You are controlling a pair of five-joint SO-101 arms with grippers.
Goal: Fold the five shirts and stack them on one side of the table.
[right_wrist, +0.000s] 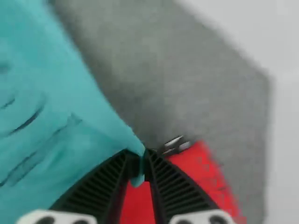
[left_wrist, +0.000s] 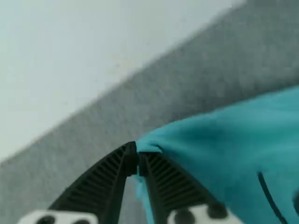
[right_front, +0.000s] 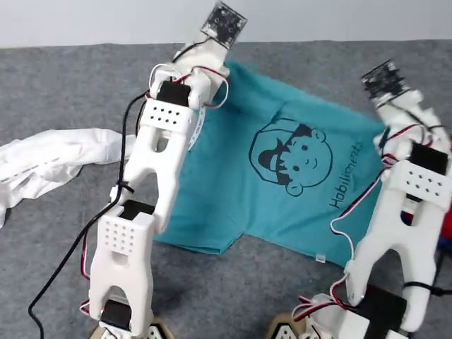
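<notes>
While both arms are stretched toward the far edge of the grey, felt-like tabletop (right_front: 70,78), a teal T-shirt (right_front: 233,205) of soft fabric lies spread out across the middle, with its dark cartoon-face print facing up. One side seam faces the near edge, and there's a tiny white tag (right_front: 320,258) sewn on it.

The left claw (left_wrist: 137,156) has its jaws pressed together on one far corner of the teal T-shirt (left_wrist: 224,140). You can see the cloth bunched into a little peak right at the tips, with the grey surface and the pale wall behind it. The right claw (right_wrist: 142,158) is doing the same on the other far corner, toward the right edge of the tabletop. Its jaws are pinched on a point of teal fabric (right_wrist: 56,116).

Just beside that right claw there's a bright red garment (right_wrist: 196,172) lying at the right edge, and a sliver of it pokes out behind the right arm from above too (right_front: 446,226). Over by the left edge sits a crumpled white shirt (right_front: 49,159), unfolded and well apart from the teal one.
</notes>
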